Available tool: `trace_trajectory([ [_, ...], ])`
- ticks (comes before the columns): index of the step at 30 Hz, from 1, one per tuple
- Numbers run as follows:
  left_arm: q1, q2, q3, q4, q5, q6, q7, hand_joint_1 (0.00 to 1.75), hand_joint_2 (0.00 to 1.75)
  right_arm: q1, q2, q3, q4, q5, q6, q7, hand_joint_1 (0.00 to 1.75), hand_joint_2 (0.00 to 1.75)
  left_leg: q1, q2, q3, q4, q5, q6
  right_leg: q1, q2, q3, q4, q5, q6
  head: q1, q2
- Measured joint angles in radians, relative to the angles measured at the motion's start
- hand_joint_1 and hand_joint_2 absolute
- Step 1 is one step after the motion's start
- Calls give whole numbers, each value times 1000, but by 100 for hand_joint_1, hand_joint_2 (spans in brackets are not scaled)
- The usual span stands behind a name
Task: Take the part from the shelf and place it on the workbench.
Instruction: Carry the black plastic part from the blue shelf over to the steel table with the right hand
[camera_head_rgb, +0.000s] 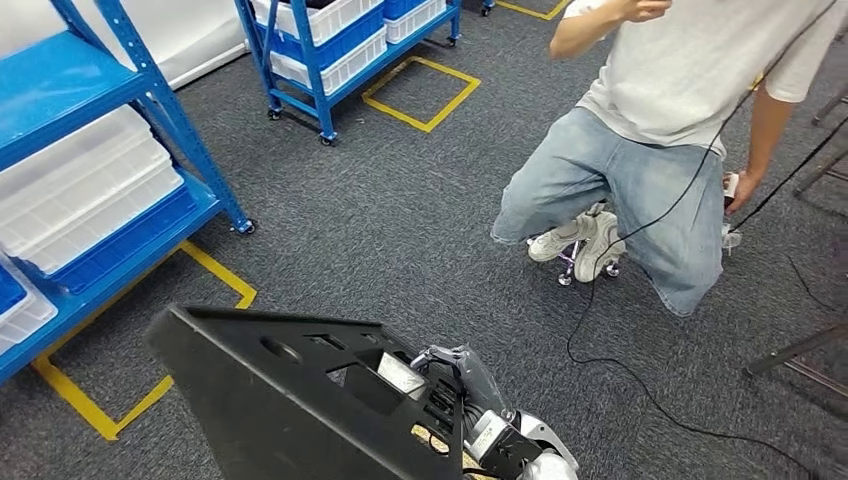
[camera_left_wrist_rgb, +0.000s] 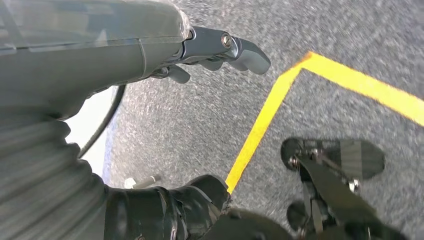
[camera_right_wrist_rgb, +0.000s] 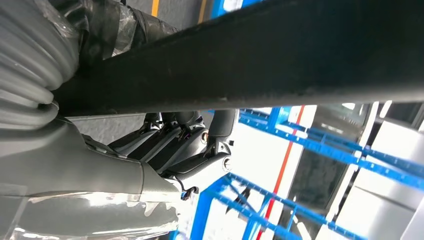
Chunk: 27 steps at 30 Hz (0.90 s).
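Observation:
The part (camera_head_rgb: 280, 400) is a large flat black panel with several cut-outs, tilted up low in the head view. My right hand (camera_head_rgb: 470, 395) grips its right edge, with fingers curled over the rim. In the right wrist view the part (camera_right_wrist_rgb: 260, 60) runs across as a dark band, and the right hand's fingers (camera_right_wrist_rgb: 185, 145) wrap around its edge. My left hand (camera_left_wrist_rgb: 150, 55) hangs over the grey carpet with its thumb (camera_left_wrist_rgb: 235, 47) stretched out. Its fingers are apart and hold nothing.
A blue shelf (camera_head_rgb: 150, 100) with white bins stands at the left. A second wheeled shelf (camera_head_rgb: 320, 80) is at the back. A person (camera_head_rgb: 650, 150) sits low at the right, with a black cable (camera_head_rgb: 640, 380) on the floor. Yellow tape (camera_head_rgb: 200, 260) marks the carpet.

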<state>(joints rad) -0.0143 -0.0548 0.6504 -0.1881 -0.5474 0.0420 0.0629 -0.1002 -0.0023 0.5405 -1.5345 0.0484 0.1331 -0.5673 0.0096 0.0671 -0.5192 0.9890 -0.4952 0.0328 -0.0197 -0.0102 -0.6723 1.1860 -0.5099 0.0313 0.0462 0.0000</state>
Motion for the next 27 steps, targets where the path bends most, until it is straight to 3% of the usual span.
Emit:
trace_trajectory([
  [2,-1,-3,0,0,0,0,0,0,175,-1,0,0,0,0,0,0,175,175,-3,17,0,9,-10,-12,4,-33,61,-107,33,-8,0,0],
  [3,-2,-4,0,0,0,0,0,0,175,-1,0,0,0,0,0,0,175,175,-6,24,1,14,-14,-18,7,-41,73,-133,37,-15,-1,0],
  [6,-9,-4,0,0,-1,0,0,0,175,-1,1,0,-1,0,0,0,175,175,-4,37,7,17,-22,-33,11,-22,72,-142,37,-35,-1,0],
  [8,-9,-5,0,0,-2,0,-1,0,175,-2,1,0,-2,0,1,0,175,175,1,1,-8,56,-55,-42,7,-4,72,-146,41,-46,-1,0],
  [10,-6,-6,0,0,-5,0,-1,0,175,-4,2,0,-3,1,2,0,175,175,4,-46,-61,172,-121,-45,8,14,71,-148,43,-54,-2,0],
  [12,-4,-7,0,0,-8,0,0,0,175,-5,3,0,-2,2,3,1,175,175,4,-58,-121,294,-162,-44,13,37,69,-147,44,-57,-2,0],
  [13,-4,-7,0,0,-11,0,-1,0,175,-4,3,0,-2,3,3,1,175,175,3,-59,-133,312,-155,-42,15,49,69,-147,45,-58,-2,0],
  [14,-3,-7,0,0,-13,-1,-1,0,175,-4,3,0,-2,4,3,1,175,175,3,-62,-124,287,-127,-37,17,62,71,-146,45,-58,-2,0],
  [15,-3,-7,0,0,-16,-1,-2,0,175,-4,3,0,-2,4,3,2,175,175,2,-72,-99,227,-86,-32,18,75,72,-145,45,-58,-2,0],
  [17,-3,-6,1,0,-20,-2,-3,0,175,-5,3,0,-3,5,3,2,175,175,1,-116,-42,92,-24,-21,18,98,72,-143,46,-56,-1,0],
  [19,-4,-6,1,0,-23,-3,-5,0,175,-6,4,0,-3,6,3,2,175,175,-2,-142,-17,32,-12,-16,16,118,65,-142,50,-48,-1,0],
  [21,-10,-6,1,0,-24,-3,-5,0,175,-6,4,0,-3,6,3,2,175,175,-2,-125,-12,20,-8,-11,13,133,59,-145,56,-36,-1,0],
  [22,-12,-6,1,0,-24,-3,-5,0,175,-5,4,0,-3,6,3,3,175,175,-1,-113,-9,12,-3,-5,14,121,56,-141,52,-32,-1,0],
  [24,-10,-6,1,0,-25,-3,-5,0,175,-6,4,0,-3,6,3,3,175,175,2,-85,-3,-4,6,7,17,68,28,-81,9,-26,0,0],
  [25,-8,-6,2,0,-26,-2,-5,0,175,-6,3,0,-3,6,3,3,175,175,-1,-70,-2,-5,7,10,16,40,1,-23,-24,-23,1,0],
  [27,-7,-5,3,0,-29,-2,-5,0,175,-6,2,0,-3,6,3,3,175,175,-2,-44,-5,-3,5,12,10,24,-55,95,-73,-15,1,0],
])
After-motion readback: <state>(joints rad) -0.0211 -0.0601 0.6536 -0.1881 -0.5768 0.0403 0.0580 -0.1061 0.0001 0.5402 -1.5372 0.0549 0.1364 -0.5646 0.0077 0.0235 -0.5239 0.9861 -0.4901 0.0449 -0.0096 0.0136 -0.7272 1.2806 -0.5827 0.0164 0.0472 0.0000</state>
